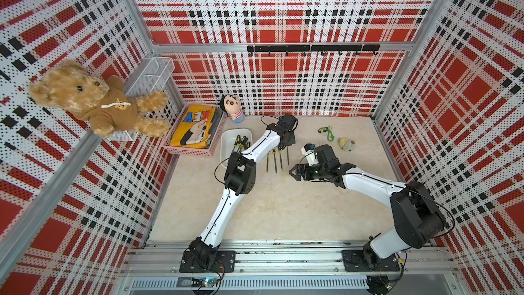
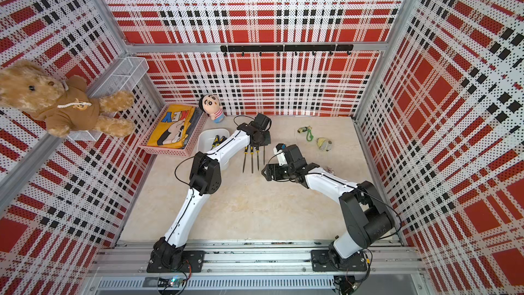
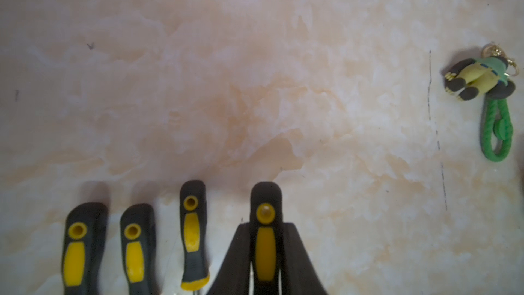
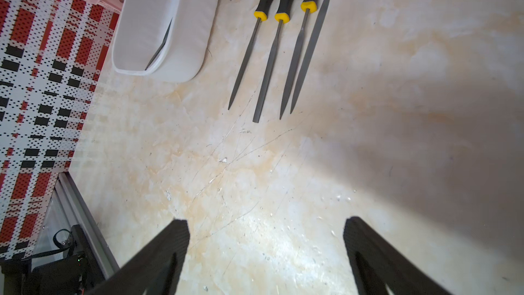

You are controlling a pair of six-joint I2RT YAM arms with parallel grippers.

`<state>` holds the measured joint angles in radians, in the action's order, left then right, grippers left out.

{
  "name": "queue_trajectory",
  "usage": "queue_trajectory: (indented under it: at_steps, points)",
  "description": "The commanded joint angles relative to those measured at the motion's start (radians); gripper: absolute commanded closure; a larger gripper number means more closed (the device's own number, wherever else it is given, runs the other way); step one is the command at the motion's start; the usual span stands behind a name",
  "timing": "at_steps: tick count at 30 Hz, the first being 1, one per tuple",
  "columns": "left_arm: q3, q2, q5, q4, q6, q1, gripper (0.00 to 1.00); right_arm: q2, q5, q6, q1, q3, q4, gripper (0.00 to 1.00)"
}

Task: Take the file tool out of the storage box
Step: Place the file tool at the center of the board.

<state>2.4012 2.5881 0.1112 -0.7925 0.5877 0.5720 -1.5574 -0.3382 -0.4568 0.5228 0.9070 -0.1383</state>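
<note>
1. The left gripper (image 3: pixel 266 225) is clamping its fingers on the black-and-yellow handle of a file tool (image 3: pixel 265 200), with the handle's end sticking out past the fingertips.
2. The held file is sitting outside the storage box (image 1: pixel 226 143), at the right end of a row of four files in the far half of the desk (image 1: pixel 283 208), near its middle. Its blade is pointing toward the near edge. Whether its tip is touching the desk cannot be told.
3. The three other files (image 1: pixel 275 163) are lying flat and side by side, just beside the held one, between it and the box.
4. The storage box is standing near the desk's left edge, toward the far left corner, touching or almost touching a pink basket (image 1: pixel 181 151) on its left. More files (image 1: pixel 241 141) are lying inside the box.
5. The right gripper (image 4: pixel 266 221) is hovering with its fingers spread wide apart, holding nothing, over bare desk just right of the file tips.
6. A green-looped keychain figure (image 3: pixel 479 80) is lying well apart from the files, toward the far right corner.
7. A small doll (image 1: pixel 234 109) is standing at the far edge, beside the pink basket.
</note>
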Motion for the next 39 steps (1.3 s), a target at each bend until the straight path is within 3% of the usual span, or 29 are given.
queue_trajectory:
  at_steps: [1,12,21,39]
  points:
    - [-0.021,0.03,-0.007,0.04,0.026,0.005,0.98,0.004,0.008,0.015,0.006,-0.003,-0.017,0.07]
    - [-0.073,0.058,0.007,0.051,0.032,0.003,0.94,0.014,0.018,0.01,0.006,-0.005,-0.018,0.07]
    - [-0.087,0.054,0.019,0.062,0.038,0.002,0.79,0.005,0.01,0.018,0.007,0.001,-0.026,0.06]
    - [-0.075,-0.057,0.035,0.065,0.019,-0.007,0.7,-0.015,0.004,0.01,0.006,0.008,-0.003,0.06]
